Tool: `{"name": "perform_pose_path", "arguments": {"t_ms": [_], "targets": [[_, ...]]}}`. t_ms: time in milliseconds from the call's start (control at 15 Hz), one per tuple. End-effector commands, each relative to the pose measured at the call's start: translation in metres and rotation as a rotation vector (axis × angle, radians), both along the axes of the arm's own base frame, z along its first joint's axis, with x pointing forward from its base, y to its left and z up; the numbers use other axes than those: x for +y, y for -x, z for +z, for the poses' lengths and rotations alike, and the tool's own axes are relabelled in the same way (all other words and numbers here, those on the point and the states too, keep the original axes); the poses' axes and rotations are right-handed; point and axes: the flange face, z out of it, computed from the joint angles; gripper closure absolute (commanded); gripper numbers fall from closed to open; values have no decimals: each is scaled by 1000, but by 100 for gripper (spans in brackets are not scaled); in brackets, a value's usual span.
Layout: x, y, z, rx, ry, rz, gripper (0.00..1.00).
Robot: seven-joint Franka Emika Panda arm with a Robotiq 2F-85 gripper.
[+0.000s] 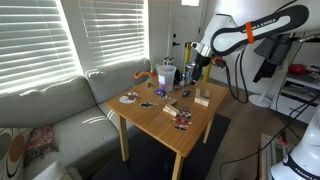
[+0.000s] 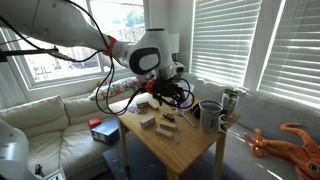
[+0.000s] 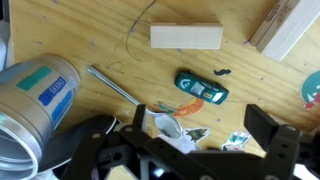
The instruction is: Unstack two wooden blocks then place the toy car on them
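wooden blocks: 2, upper middle and upper right of wrist view | toy car: 1, centre | labelled can: 1, left edge | orange octopus toy: 1, lower right in an exterior view

Bright window daylight, soft low-resolution frames

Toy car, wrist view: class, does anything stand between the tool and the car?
No: nothing lies between the open tool and the toy car. Nothing covers the car itself.
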Motion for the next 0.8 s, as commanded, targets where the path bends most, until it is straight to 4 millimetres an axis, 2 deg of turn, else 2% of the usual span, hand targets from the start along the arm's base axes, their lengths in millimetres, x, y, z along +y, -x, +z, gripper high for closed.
{"name": "perform_pose_path", "arguments": {"t_ms": [0, 400, 733], "targets": [[10, -21, -10, 16, 50, 193, 0], [21, -42, -35, 79, 102, 488, 0], [31, -46, -50, 113, 105, 602, 1]]}}
